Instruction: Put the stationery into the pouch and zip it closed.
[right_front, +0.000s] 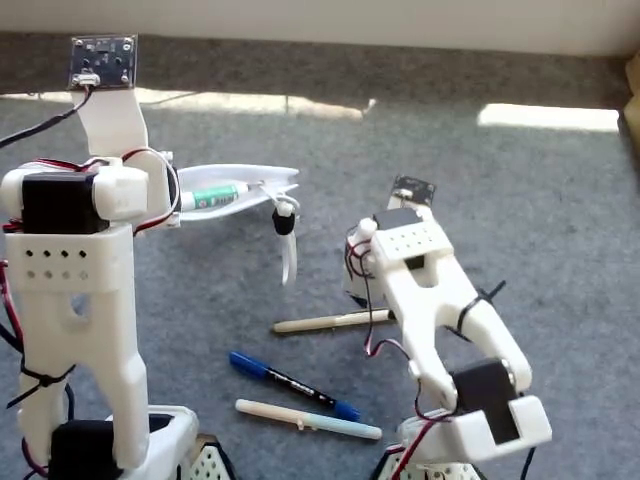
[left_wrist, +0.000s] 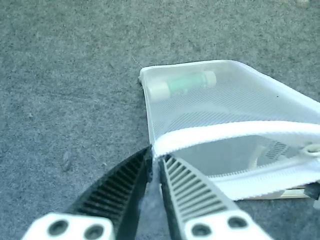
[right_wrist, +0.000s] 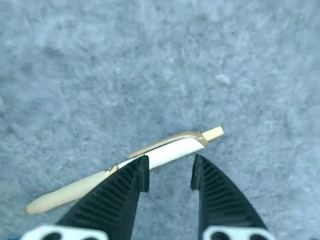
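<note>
Right gripper (right_wrist: 170, 167), jaws parted, hangs over the cream pen (right_wrist: 170, 149) on the grey carpet (right_wrist: 100, 60); left gripper (left_wrist: 156, 160) pinches the pouch (left_wrist: 225, 105) rim. Closing off-centre could roll the pen away; a slipped pinch would drop the pouch mouth shut.

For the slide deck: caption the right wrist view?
Open end effector hovers over a cream pen on grey carpet.

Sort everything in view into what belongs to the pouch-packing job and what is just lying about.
Job:
- mesh pouch, pinched by the left gripper
- green-labelled stick inside it
- beige pen at the open right gripper
- blue pen
- white and light-blue pen

Lying about:
- grey carpet underneath
</note>
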